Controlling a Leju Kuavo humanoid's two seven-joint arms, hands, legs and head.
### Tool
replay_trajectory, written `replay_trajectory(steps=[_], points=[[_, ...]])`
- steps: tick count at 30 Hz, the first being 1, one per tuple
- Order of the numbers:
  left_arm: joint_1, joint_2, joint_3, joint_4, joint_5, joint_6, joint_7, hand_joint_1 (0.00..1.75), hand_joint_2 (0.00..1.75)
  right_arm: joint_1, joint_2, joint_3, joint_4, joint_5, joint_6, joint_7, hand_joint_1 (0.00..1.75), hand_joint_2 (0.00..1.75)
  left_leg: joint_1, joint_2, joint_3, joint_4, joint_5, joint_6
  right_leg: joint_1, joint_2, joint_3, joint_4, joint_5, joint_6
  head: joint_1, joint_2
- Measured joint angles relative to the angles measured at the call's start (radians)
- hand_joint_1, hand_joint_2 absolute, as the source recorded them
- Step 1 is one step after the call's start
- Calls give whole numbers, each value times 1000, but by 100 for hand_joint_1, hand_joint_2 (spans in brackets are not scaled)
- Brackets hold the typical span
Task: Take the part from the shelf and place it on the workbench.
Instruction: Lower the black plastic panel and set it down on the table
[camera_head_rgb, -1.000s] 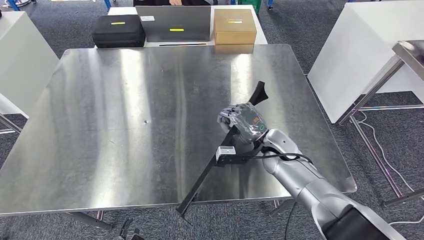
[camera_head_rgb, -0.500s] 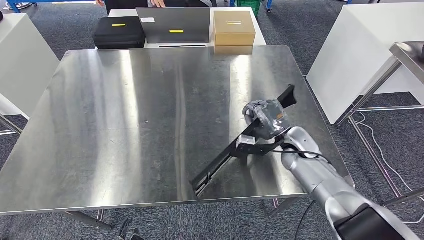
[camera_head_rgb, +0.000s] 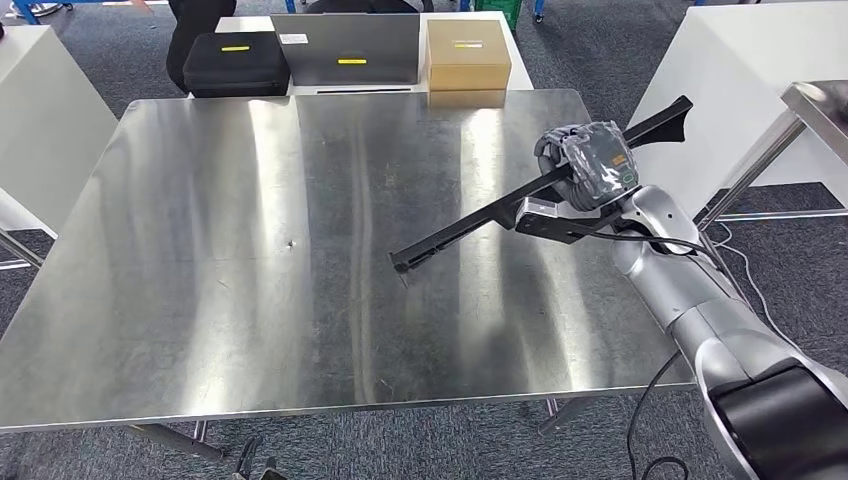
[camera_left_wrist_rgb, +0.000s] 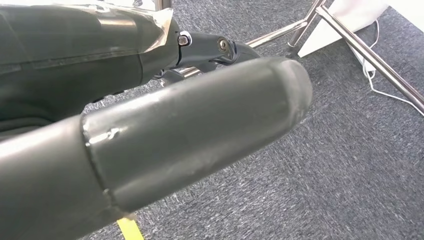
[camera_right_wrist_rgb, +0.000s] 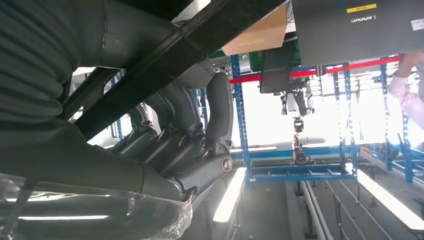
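Head view: the right hand (camera_head_rgb: 588, 165), still gripping the long black part (camera_head_rgb: 470, 226), has risen toward the workbench (camera_head_rgb: 250, 250) right edge.

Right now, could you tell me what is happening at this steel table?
The robot's right hand grips a long black bar-shaped part and holds it tilted above the right side of the shiny steel workbench, not yet set down. At the far edge sit a black case, a grey laptop and a tan cardboard box. The left hand hangs low over grey carpet, holding nothing that I can see.
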Motion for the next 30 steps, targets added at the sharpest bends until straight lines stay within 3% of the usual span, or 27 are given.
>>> replay_trajectory(steps=[6,12,18,30], points=[[9,1,1,0,8,5,0,0,0,-1,21,10,27,33,-2,-14,152,175,0,0,0,0,0,0,0,0,0,0,0,0,0,0],[37,7,12,0,29,18,0,0,0,-41,76,30,81,62,-5,2,152,175,0,0,0,0,0,0,0,0,0,0,0,0,0,0],[70,38,27,-4,30,19,0,0,0,-106,136,46,131,82,-25,54,152,175,1,0,0,0,0,0,0,0,-1,0,0,0,0,0],[104,74,34,-33,17,15,0,0,0,-158,185,65,170,90,-25,33,152,175,0,0,0,0,0,0,0,0,-1,0,-1,-1,0,0]])
